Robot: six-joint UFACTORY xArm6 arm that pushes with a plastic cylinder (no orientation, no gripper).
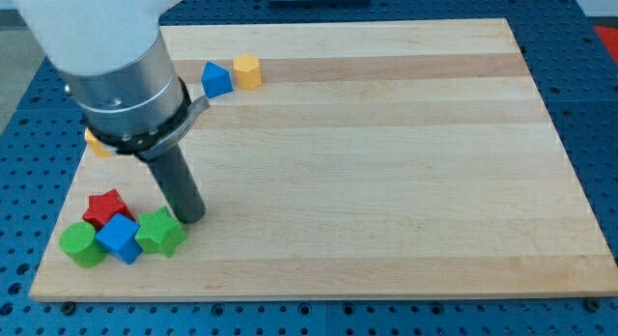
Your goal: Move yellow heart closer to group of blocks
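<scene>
A yellow block [98, 144], largely hidden behind the arm so its shape cannot be made out, sits near the board's left edge. A group lies at the bottom left: a red star [104, 207], a blue cube [120, 238], a green star [160, 233] and a green cylinder [81, 244], close together. My tip [191, 218] rests on the board just to the upper right of the green star, right beside it. The yellow block is above the group and up-left of my tip.
A blue triangular block [215, 80] and a yellow hexagonal block [248, 71] sit side by side near the board's top edge, left of centre. The arm's large body [121, 75] covers the upper left corner of the wooden board [386, 162].
</scene>
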